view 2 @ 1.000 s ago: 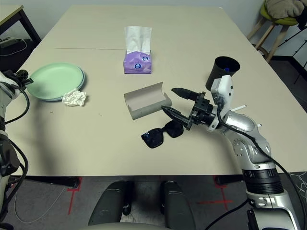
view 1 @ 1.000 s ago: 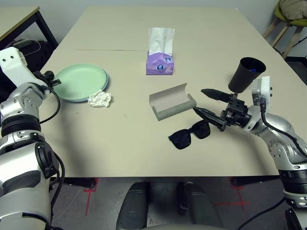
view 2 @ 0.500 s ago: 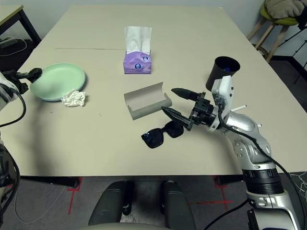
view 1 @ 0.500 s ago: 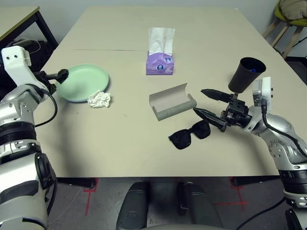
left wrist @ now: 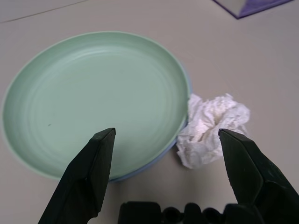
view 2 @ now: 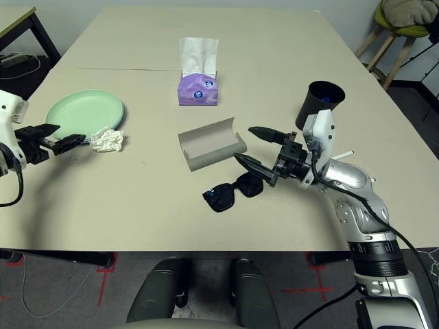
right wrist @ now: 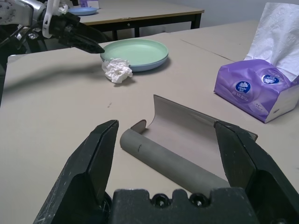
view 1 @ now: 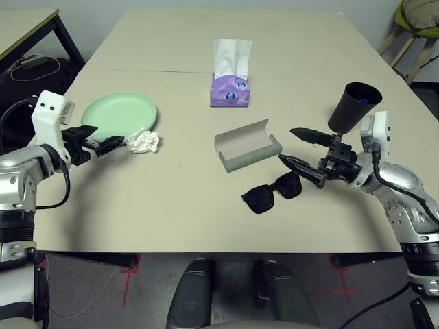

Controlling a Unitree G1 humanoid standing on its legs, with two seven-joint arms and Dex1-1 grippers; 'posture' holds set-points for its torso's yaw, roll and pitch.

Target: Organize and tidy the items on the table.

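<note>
We take the open grey-green glasses case point(view 1: 247, 145) as our landmark; it lies near the middle of the beige table point(view 1: 206, 212), with its lid standing up. The black sunglasses point(view 1: 271, 192) lie just beside it, on the side nearer to the robot. Behind the case, farther from the robot, stands a purple tissue box point(view 1: 229, 90) with a white tissue sticking out. Well apart from the case on the robot's left we see the mint green plate point(view 1: 121, 117), which sits on a pale blue plate point(left wrist: 154, 161); only the blue rim shows under it. The crumpled white tissue point(view 1: 143, 141) touches the plate edge on the side toward the case. On the robot's right of the case stands the black cup point(view 1: 352, 106), and a white marker pen point(view 2: 341, 155) lies near it, partly hidden by the arm.

Our right gripper point(view 1: 300, 149) hovers just beside the case on its right, above the sunglasses, with the jaws wide open and holding nothing. Our left gripper point(view 1: 103, 139) is beside the plates, far left of the case, pointing toward the tissue; its jaws are also wide open and empty.
</note>
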